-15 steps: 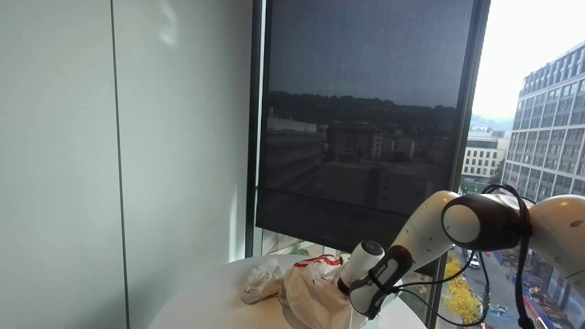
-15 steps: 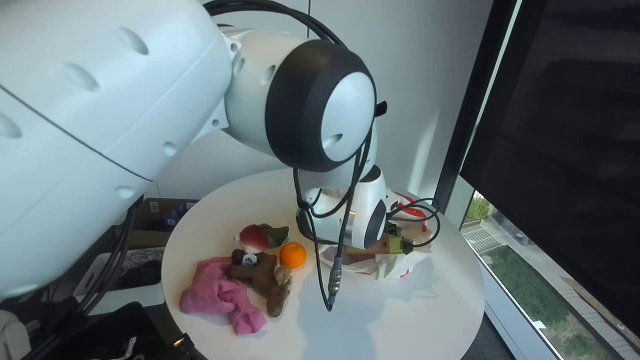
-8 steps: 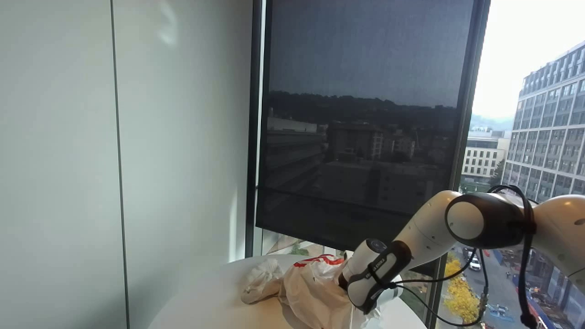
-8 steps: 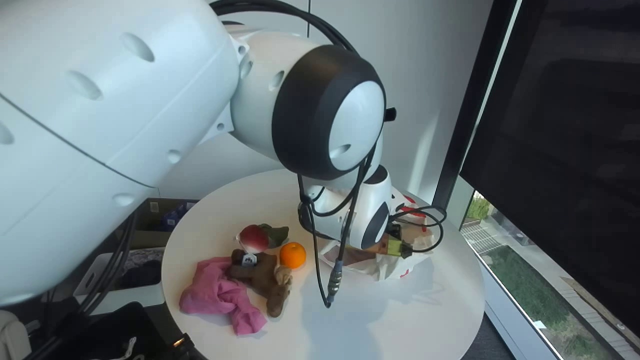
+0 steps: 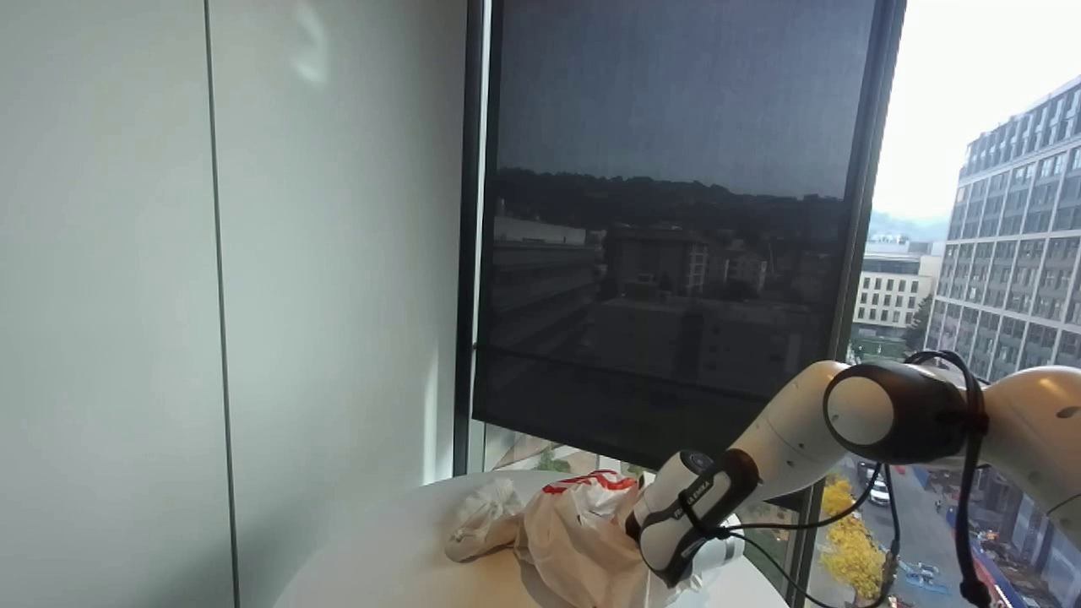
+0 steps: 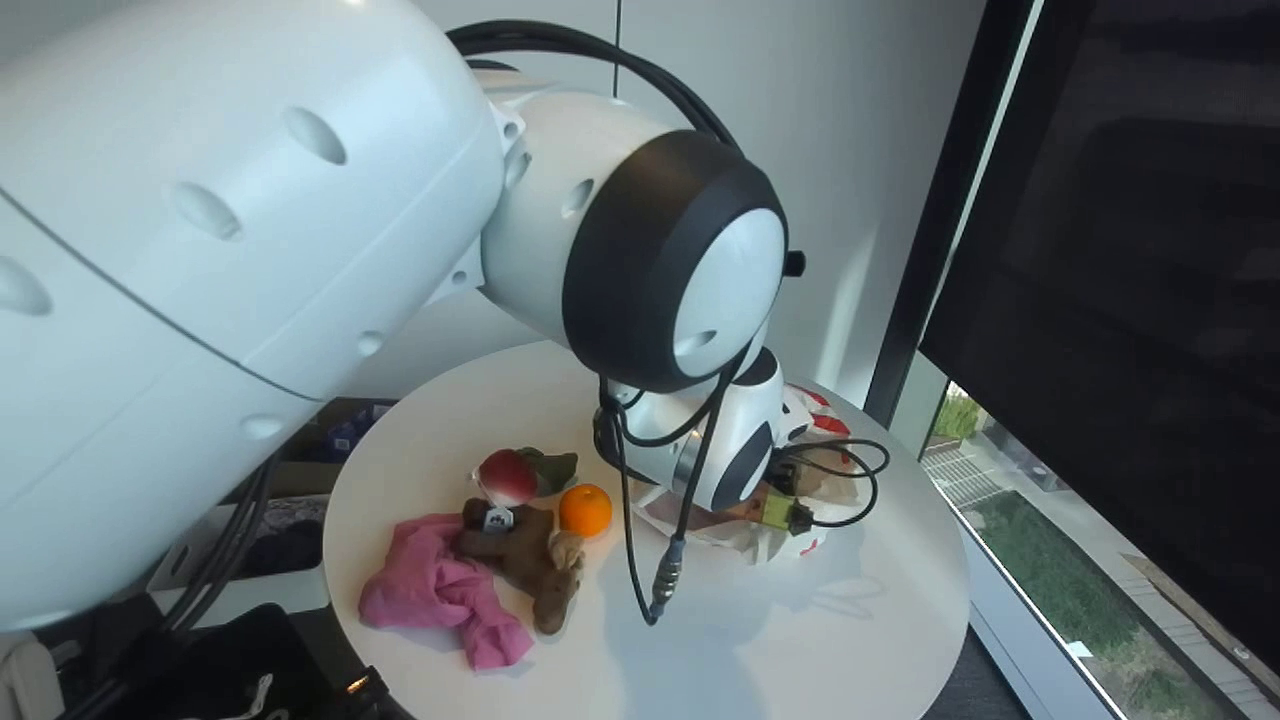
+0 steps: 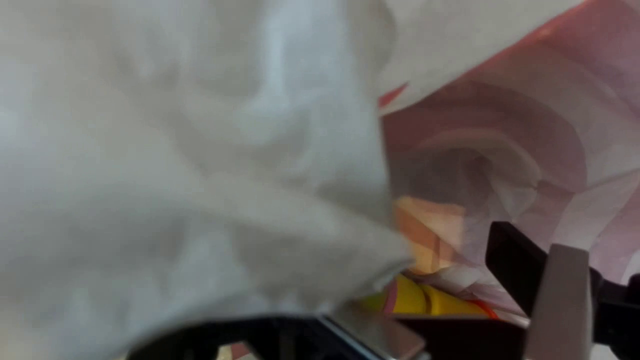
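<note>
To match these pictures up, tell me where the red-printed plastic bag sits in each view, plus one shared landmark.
In an exterior view: plastic bag at the bottom, right of centre, mostly left of the arm.
In an exterior view: plastic bag right of centre, partly hidden by the arm.
Wrist view: plastic bag fills most of the picture, blurred at left.
Shared landmark: the plastic bag's red print, visible in all three views.

On the table (image 6: pixel 830 650): bag (image 6: pixel 765 542) at two o'clock, partly behind the arm (image 6: pixel 400 200); orange (image 6: pixel 585 511) at ten; cloth (image 6: pixel 435 585) toward nine.
</note>
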Action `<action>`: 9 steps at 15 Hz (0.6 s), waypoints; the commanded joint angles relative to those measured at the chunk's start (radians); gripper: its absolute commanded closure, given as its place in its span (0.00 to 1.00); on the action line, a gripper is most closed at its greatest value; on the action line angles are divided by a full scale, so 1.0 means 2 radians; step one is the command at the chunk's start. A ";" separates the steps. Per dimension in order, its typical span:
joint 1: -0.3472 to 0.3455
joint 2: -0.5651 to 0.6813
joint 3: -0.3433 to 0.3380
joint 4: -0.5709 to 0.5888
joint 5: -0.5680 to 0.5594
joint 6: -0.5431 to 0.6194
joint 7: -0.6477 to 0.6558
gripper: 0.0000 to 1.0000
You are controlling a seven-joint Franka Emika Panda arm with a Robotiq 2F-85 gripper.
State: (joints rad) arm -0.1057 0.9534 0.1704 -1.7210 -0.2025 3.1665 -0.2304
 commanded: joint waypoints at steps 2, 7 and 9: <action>0.017 0.021 -0.008 0.025 0.000 0.025 0.001 0.00; 0.058 0.025 -0.052 0.038 -0.003 0.055 0.006 0.00; 0.070 0.031 -0.065 0.043 -0.002 0.063 0.007 0.00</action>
State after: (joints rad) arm -0.0117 0.9828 0.0863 -1.6784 -0.2031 3.2430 -0.2308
